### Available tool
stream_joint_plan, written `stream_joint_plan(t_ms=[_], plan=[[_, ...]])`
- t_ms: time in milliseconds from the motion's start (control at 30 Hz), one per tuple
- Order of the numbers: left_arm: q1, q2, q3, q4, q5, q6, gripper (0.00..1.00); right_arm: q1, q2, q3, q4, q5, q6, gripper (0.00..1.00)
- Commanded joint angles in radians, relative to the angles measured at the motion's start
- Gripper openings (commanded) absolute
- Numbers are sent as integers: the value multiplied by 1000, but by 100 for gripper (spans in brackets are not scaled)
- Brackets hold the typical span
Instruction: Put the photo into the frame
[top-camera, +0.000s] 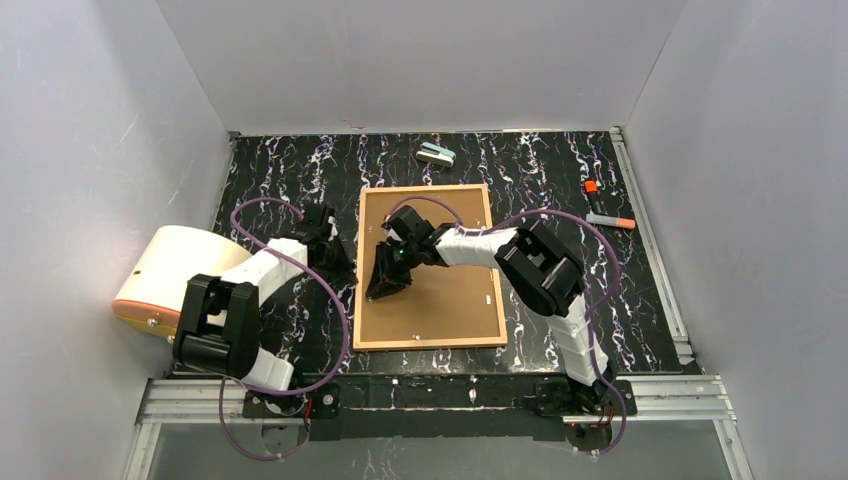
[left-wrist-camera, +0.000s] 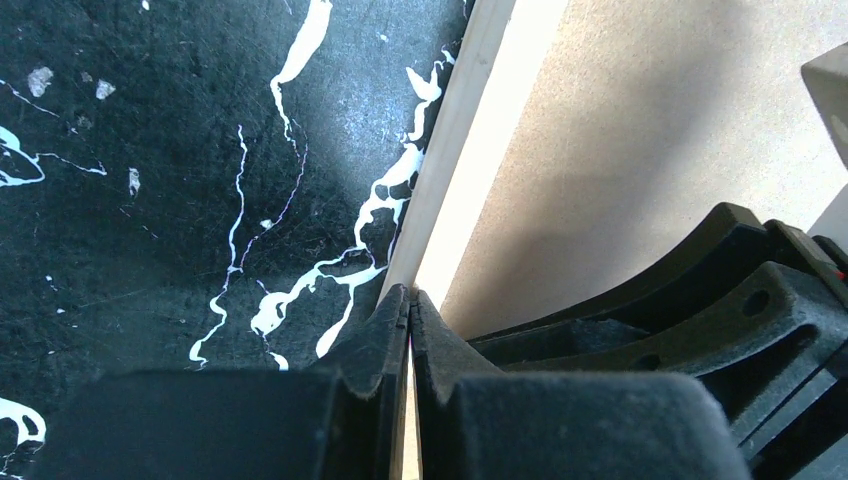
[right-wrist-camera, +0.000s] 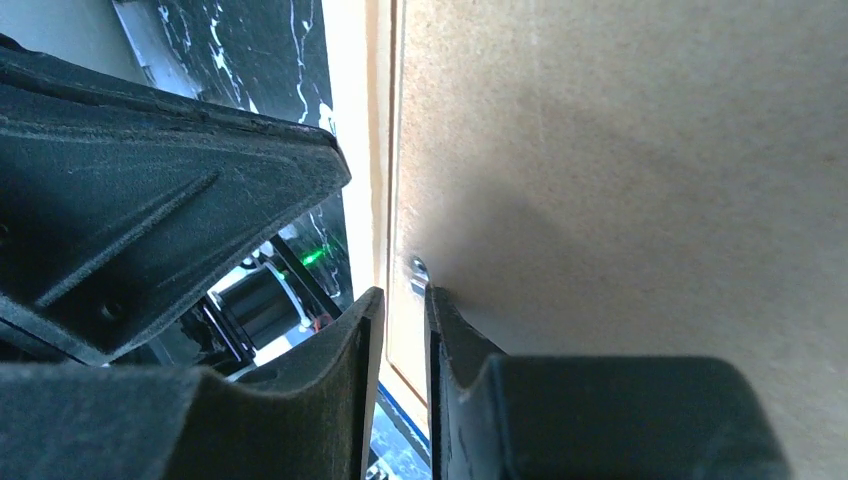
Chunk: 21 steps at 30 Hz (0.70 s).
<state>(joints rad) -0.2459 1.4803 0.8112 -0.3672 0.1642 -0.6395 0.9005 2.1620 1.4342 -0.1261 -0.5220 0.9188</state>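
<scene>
Three plain pale-grey panels enclose the scene: a back wall (top-camera: 420, 60) across the top, a left wall (top-camera: 90, 150) and a right wall (top-camera: 750, 150) slanting down the sides. They surround a black tabletop (top-camera: 560, 160) veined with white. Aluminium rails (top-camera: 650, 240) edge its right side and lower edge. The light is soft and even, brightest on the back wall, with faint shadows in the corners.
</scene>
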Motion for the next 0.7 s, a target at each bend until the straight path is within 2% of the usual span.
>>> stream_joint_plan(t_ms=[0, 167, 667], plan=[[-7, -32, -20, -30, 22, 8, 0, 24, 27, -38, 41, 98, 33, 30], [-7, -32, -25, -18, 33, 8, 0, 29, 31, -48, 82, 81, 44, 26], [-6, -22, -34, -7, 87, -17, 0, 41, 1, -157, 277, 144, 107, 26]])
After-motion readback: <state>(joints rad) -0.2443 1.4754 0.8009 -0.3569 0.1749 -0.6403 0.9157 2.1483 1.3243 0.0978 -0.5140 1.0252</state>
